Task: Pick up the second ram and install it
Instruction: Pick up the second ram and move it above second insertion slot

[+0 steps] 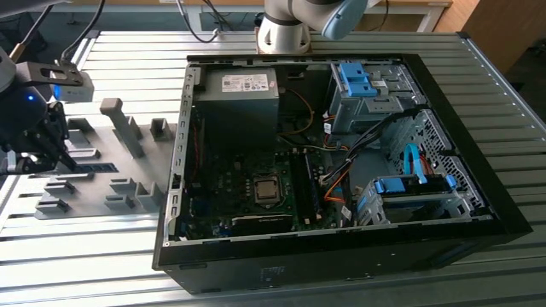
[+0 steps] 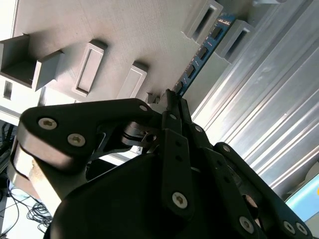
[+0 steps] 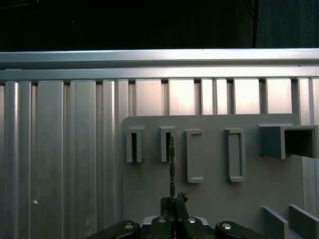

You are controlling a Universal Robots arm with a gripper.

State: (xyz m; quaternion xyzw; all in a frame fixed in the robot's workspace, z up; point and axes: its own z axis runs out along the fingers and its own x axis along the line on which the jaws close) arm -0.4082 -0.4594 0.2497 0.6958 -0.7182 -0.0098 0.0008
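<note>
The second ram point(image 2: 202, 52) is a thin blue stick with dark chips. It is held in my gripper above the grey holder plate point(image 1: 128, 192) at the exterior view's left, beside the open computer case. My gripper point(image 2: 169, 97) is down over the plate, its two dark fingers pressed together on the near end of the stick. Seen edge-on in the first wrist view, the ram point(image 3: 171, 164) runs from my gripper point(image 3: 173, 200) to a grey slot block point(image 3: 166, 143). In the exterior view the gripper point(image 1: 64, 163) sits at the plate's left side, next to the dark strip of the ram point(image 1: 94, 167).
The open computer case point(image 1: 341, 160) lies on the slatted metal table, its motherboard memory slots point(image 1: 307, 185) near the middle. Blue drive brackets point(image 1: 357, 80) and cables fill its right half. Grey holder blocks point(image 1: 128, 128) stand up from the plate. The arm's base point(image 1: 286, 32) is behind the case.
</note>
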